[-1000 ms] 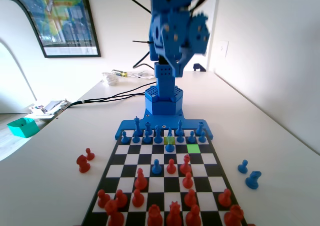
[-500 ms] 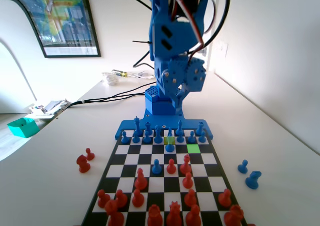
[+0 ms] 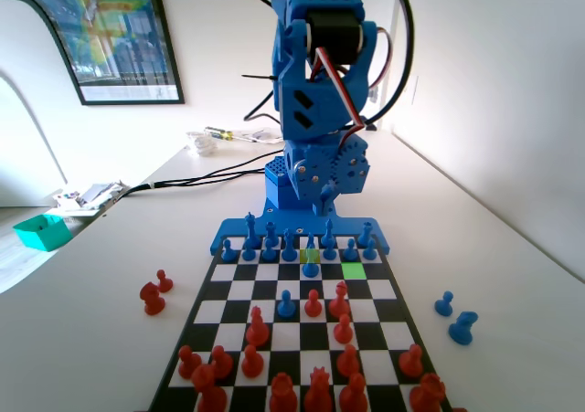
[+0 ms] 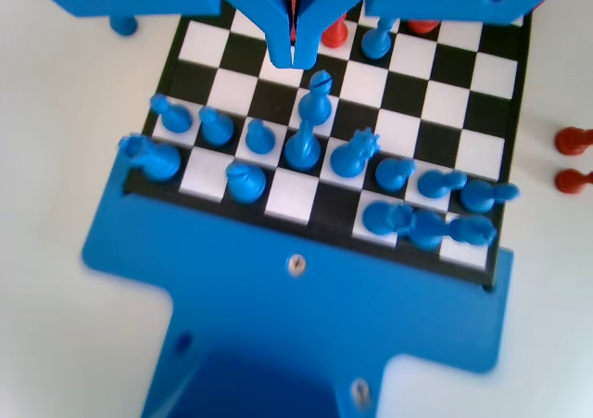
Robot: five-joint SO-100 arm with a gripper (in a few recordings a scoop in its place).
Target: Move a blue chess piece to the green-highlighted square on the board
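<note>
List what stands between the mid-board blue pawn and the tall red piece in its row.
One red pawn, seen in the fixed view.

Setting: office or hobby lab room. White table [image 3: 82, 284], plain white walls, framed poster [image 3: 119, 33] on far wall. Loose black cables [image 3: 210, 170], screwdriver [image 3: 219, 133], teal bin [image 3: 41, 231], small clutter at table edge. Chessboard [image 3: 366, 289] beside robot base.

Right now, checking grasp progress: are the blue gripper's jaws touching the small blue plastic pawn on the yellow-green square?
Apart. In the fixed view the gripper hangs well above the pawn, with clear space between them.
</note>
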